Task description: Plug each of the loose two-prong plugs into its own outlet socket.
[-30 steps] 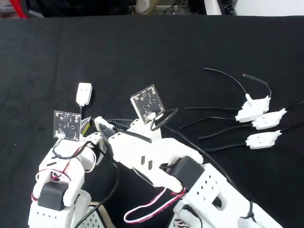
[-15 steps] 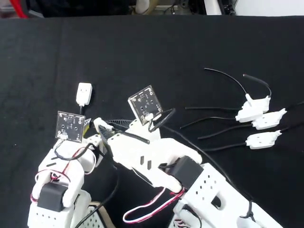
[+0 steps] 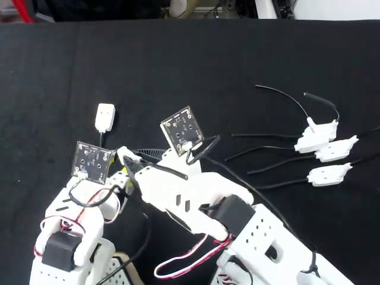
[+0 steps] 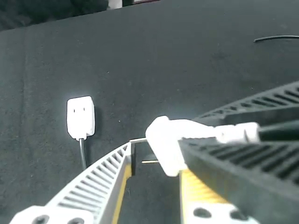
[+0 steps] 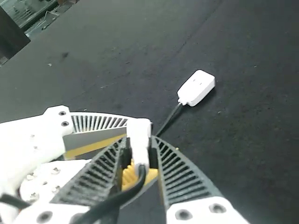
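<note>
My right gripper (image 5: 139, 142) has black ribbed fingers and is shut on a white two-prong plug (image 5: 140, 127), whose black cable trails back under the wrist. In the left wrist view that plug (image 4: 164, 142) points its two prongs towards the white outlet socket (image 4: 80, 116), which lies flat on the black table a short way beyond. My left gripper (image 4: 156, 140) is open, its grey ribbed fingers (image 4: 105, 173) on either side of the plug's tip. From above, the held plug (image 3: 126, 156) is just below the socket (image 3: 105, 117).
Four more white plugs (image 3: 314, 136) (image 3: 335, 148) (image 3: 326, 174) with black cables, already in their sockets, lie together at the right of the black table (image 3: 196, 59). Both arms crowd the near left part of the table.
The left arm's wrist has shifted slightly right and nearer, closer to the held plug. The right arm barely moved and keeps its hold on the plug.
</note>
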### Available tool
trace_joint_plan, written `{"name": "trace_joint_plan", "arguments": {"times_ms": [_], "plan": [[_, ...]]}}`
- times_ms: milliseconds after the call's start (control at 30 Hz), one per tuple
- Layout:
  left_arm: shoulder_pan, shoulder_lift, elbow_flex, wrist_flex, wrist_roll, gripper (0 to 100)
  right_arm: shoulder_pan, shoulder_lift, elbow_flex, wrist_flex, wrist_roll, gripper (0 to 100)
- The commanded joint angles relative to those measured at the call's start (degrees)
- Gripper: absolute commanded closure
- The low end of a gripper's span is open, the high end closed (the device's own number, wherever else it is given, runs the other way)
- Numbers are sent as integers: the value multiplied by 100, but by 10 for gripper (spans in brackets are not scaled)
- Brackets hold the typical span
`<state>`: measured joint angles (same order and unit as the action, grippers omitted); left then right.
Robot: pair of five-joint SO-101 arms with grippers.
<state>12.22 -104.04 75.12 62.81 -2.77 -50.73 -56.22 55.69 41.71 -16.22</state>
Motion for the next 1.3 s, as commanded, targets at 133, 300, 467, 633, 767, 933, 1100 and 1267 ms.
{"name": "trace_joint_plan", "arguments": {"times_ms": [133,300,467,633,767,933,1100,1267], "plan": [[286,-53,-725,-70,-53,843,-352,180,57,105,97,985],[259,-53,-734,-70,-53,844,-308,215,66,123,105,985],[189,-53,-505,35,-475,843,264,224,75,404,158,986],[-637,-53,-497,536,-519,780,1055,224,66,633,738,986],[-1262,-53,-444,571,-536,760,1451,233,-84,923,1248,986],[-2281,-53,-163,633,-545,762,1556,514,-347,1749,1793,986],[-3407,-53,277,651,-677,762,1547,1560,-523,1811,2013,986],[-4145,-53,1191,615,-1644,762,1521,2800,-963,1811,2092,986]]}}
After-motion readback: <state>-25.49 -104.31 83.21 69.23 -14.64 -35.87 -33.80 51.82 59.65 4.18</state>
